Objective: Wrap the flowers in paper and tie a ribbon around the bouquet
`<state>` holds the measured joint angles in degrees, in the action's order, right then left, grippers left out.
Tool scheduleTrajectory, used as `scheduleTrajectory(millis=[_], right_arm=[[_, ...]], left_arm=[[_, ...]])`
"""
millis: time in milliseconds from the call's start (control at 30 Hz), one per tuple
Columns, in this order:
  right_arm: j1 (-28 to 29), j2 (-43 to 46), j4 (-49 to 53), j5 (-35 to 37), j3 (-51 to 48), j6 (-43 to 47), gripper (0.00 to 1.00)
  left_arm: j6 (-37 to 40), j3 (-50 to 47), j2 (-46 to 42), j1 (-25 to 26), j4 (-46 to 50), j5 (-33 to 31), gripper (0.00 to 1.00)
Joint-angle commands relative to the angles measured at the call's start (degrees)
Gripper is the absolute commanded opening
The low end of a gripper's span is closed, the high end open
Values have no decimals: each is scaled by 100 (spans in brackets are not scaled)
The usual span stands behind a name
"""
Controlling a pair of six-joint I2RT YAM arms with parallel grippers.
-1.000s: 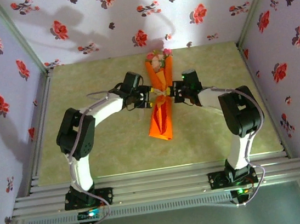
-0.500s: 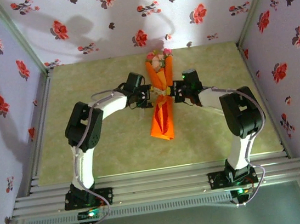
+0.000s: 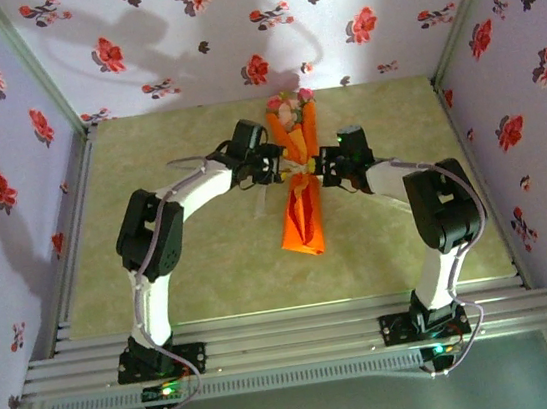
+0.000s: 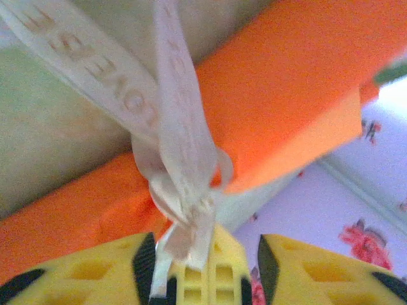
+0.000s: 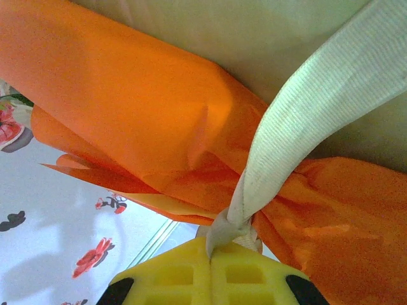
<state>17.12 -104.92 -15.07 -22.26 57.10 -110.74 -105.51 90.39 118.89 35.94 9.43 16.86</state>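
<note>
— Entry one, the right pincer (image 5: 210, 254)?
— We list it clamped shut on the ribbon (image 5: 299, 121), which rises from its tips across the orange paper (image 5: 127, 95).
— Entry two, the left pincer (image 4: 203, 260)?
— Fingers partly apart, with the knotted bunch of ribbon sitting at them. It is not pinched.
— Entry three, the bouquet (image 3: 300, 201)?
— We find it lying on the desk (image 3: 191, 266) between both pincers, ribbon about its middle. The flowers (image 3: 288, 110) are at the far end by the wall, the blunt, flared paper end pointing near.
</note>
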Motion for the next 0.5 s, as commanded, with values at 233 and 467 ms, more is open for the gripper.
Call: scheduleTrajectory(millis=[233, 467], right_arm=[[-44, 60, -141, -161, 77, 96, 0], [-47, 60, -198, -152, 47, 70, 0]], left_arm=[[2289, 1128, 443, 232, 1330, 881, 43], [2512, 1132, 661, 249, 1724, 732, 41]])
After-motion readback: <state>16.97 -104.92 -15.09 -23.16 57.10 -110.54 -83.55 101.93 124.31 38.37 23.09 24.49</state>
